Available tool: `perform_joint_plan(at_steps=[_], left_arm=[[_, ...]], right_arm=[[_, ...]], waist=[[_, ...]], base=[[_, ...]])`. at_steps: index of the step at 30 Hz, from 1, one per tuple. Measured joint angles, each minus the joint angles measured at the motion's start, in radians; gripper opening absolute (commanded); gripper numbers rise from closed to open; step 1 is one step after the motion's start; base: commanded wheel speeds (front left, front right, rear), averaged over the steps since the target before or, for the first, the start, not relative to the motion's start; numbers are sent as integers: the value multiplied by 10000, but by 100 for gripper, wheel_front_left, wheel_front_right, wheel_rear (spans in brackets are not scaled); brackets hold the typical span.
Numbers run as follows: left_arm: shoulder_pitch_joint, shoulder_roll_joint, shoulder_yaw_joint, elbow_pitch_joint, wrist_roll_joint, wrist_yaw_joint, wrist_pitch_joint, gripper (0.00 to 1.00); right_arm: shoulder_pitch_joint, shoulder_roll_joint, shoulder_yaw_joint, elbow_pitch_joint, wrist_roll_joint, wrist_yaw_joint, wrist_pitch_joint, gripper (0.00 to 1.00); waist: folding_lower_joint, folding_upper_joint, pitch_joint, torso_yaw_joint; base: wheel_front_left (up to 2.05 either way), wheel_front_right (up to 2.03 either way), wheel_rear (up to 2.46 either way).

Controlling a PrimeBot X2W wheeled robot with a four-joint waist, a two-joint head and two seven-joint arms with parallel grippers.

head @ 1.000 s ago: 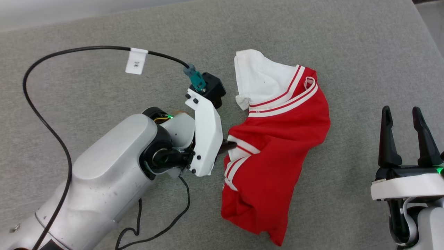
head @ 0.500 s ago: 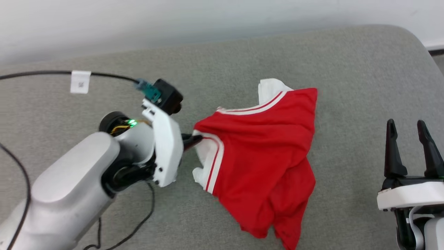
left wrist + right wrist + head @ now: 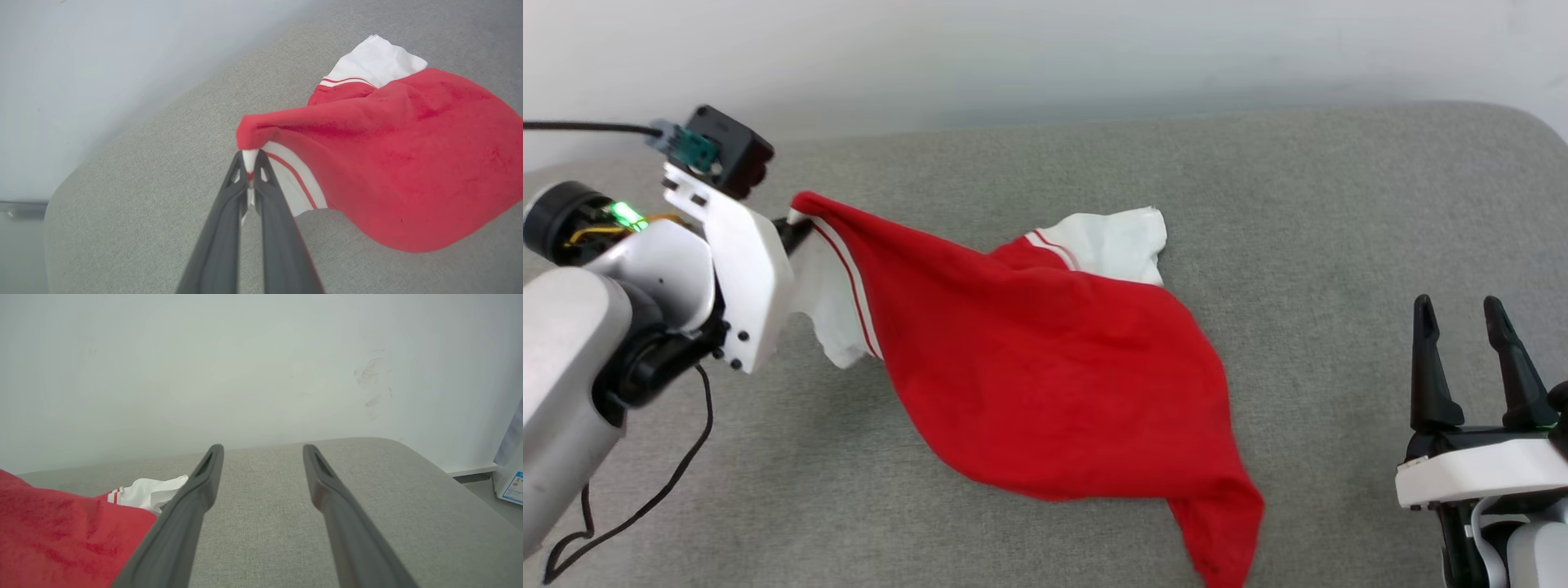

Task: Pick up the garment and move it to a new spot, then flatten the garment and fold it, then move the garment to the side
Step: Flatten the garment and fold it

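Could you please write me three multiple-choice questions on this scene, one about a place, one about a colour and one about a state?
1. Where does the left tool hold the garment?
A) the middle of the red body
B) a white, red-striped edge
C) the low red corner

2. What colour is the surface beneath the garment?
A) grey
B) blue
C) brown

3. In what state is the right tool?
A) shut on the garment
B) shut and empty
C) open and empty

Answers:
1 B: the left wrist view shows white cloth with a red stripe pinched in it.
2 A: grey woven covering shows all round the garment.
3 C: it is spread wide with nothing in it, apart from the garment on the robot's left.
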Motion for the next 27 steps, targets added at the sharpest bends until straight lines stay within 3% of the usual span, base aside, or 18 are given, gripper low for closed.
perform_joint_plan(at_steps=[7,12,13,14,15,19,27], left_arm=[[-347,15,-288,1478,460,278,650,0],[-440,-527,-343,2610,790,374,-182,0],[-440,-677,-339,2807,867,387,-443,23],[-450,-803,-345,3005,953,439,-696,71],[-488,-901,-374,3173,1116,458,-972,100],[-791,-1292,-339,3916,1900,771,-2596,100],[-779,-2071,81,4874,2019,997,-5252,100]], right_arm=[[-176,61,69,94,27,0,-94,100],[-357,69,96,115,-17,0,-117,100],[-358,67,98,113,-27,0,-119,100],[-360,63,102,105,-44,0,-119,100],[-373,56,94,96,-52,0,-117,100],[-499,21,132,33,-132,0,-56,100],[-457,-182,176,-105,-224,0,169,100]], waist=[[0,0,621,-369],[1,0,1106,-531],[1,0,1185,-538],[1,0,1258,-537],[1,0,1321,-523],[1,0,1444,-329],[1,0,1068,184]], base=[[0,0,0],[0,0,0],[0,0,0],[0,0,0],[0,0,0],[0,0,0],[0,0,0]])
